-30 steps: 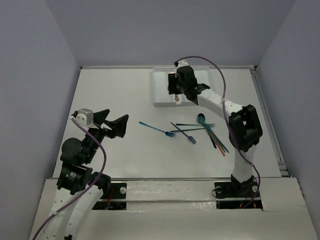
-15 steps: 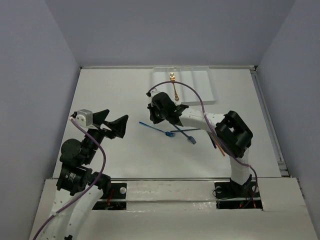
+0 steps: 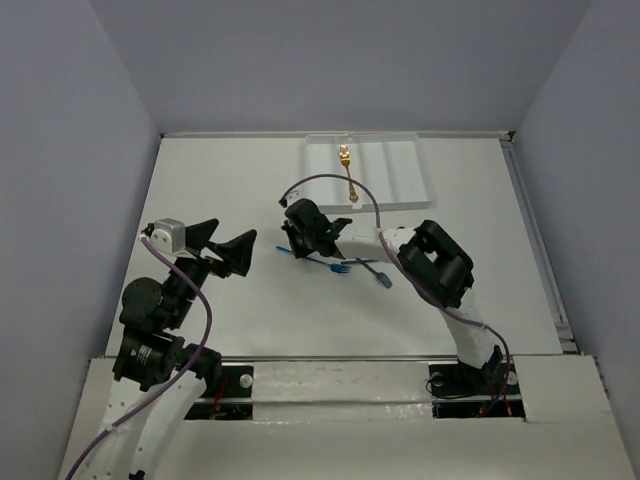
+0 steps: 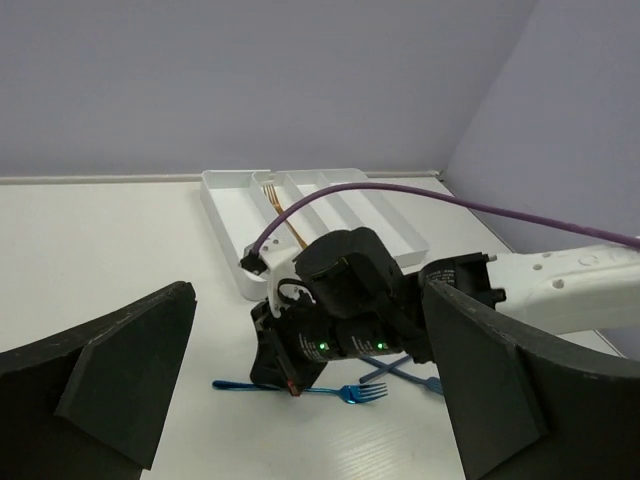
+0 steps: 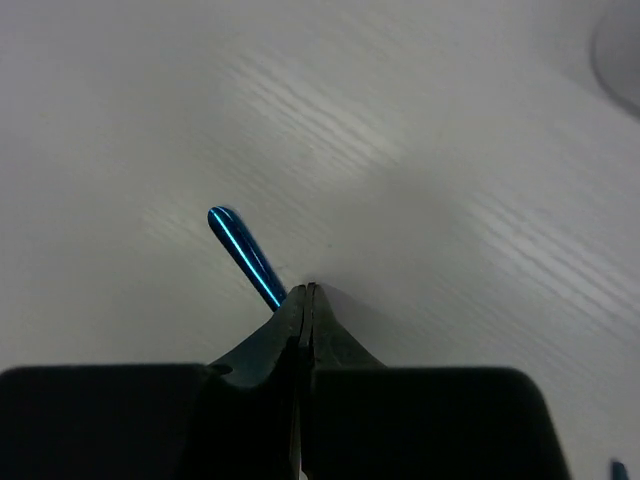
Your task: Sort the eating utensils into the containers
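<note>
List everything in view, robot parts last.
Table: one, white, under everything.
Tray: one, white, compartmented, far side of the table.
Gold fork: one, gold, in the tray's left half.
Blue forks: two, blue, on the table nearer than the tray.
Cables: two, purple, one along each arm.
Left gripper: one, black, open, over the table's left.
Right gripper: one, black, shut, tips at one blue fork's handle.

A white bench (image 3: 230, 190) is shown. A shallow white tray (image 3: 395, 170) with long compartments is set at its far edge, right of centre. A blue fork (image 3: 335, 267) is laid flat near the middle, tines rightward. A darker blue fork (image 3: 378, 275) is laid just beside it, well apart from the tray.
</note>
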`<state>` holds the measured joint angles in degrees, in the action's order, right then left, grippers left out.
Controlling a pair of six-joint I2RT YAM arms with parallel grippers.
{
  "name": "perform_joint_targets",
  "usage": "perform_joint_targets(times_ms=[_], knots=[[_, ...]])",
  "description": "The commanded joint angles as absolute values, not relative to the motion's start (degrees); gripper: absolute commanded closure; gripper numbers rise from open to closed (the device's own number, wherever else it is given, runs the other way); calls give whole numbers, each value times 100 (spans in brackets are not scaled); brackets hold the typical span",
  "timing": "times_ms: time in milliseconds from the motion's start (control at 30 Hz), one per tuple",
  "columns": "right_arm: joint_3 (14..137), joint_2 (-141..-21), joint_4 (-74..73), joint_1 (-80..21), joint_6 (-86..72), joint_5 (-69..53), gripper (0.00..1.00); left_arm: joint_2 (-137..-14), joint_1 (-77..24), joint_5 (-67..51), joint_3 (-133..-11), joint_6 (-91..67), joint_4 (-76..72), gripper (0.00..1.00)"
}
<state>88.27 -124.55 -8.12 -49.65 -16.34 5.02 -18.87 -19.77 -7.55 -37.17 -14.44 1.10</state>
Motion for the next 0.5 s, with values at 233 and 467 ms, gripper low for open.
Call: perform_joint_targets(times_ms=[233,467], knots=[[7525,-11674,-677,-5958,-2082,808,100,-1855,-1942,-896,-3902,-1433,-158,1],[6645,-11013,-729,-6346,-2329,870,100,-1846,-1942,-888,-3894,-1441,-158,1]])
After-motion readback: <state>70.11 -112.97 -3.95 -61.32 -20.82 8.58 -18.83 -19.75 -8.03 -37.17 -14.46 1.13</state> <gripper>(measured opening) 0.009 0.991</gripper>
